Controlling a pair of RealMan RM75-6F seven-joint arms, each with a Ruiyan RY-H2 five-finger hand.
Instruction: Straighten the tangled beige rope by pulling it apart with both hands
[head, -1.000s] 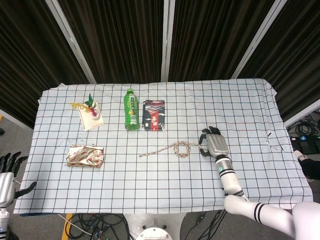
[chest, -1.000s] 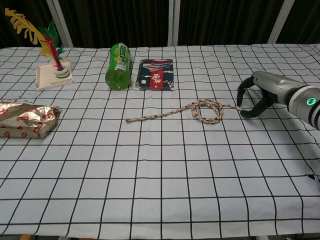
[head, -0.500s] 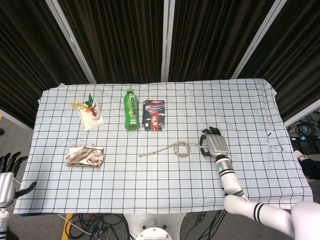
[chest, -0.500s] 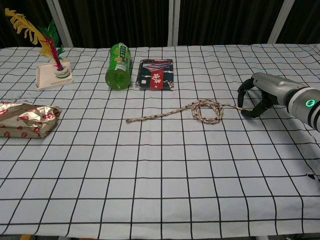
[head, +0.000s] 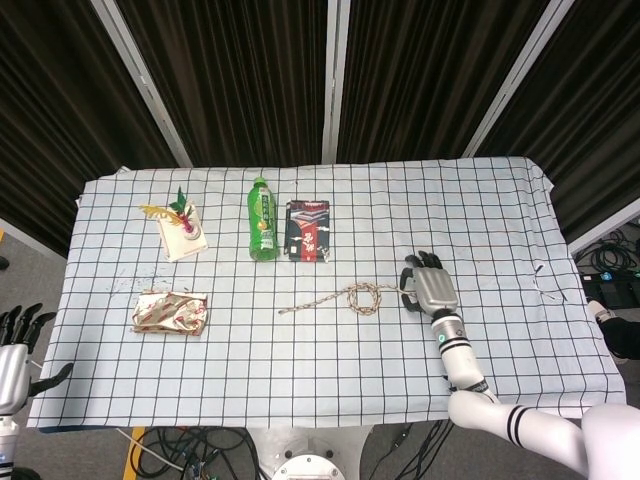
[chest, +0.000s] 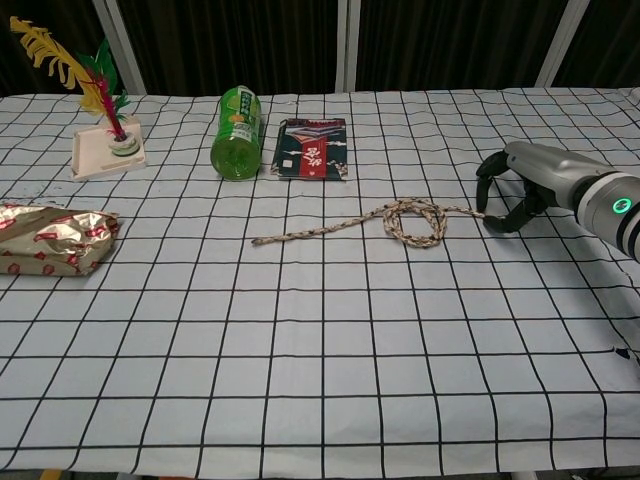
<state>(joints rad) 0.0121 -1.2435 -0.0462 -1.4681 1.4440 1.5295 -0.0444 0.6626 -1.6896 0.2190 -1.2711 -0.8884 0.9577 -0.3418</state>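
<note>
Fingers (chest: 497, 195) of the right hand (chest: 528, 185) curl down over the rope's right tip — touching or just beside it, and whether they've actually caught it I cannot tell. The beige rope (chest: 375, 222) lies mid-table, loop knotted, tail running left. The left hand (head: 12, 352) hangs off the table's near-left edge, fingers apart, holding nothing. By my read, nothing's straightened yet — both grasps and the pull itself remain.
</note>
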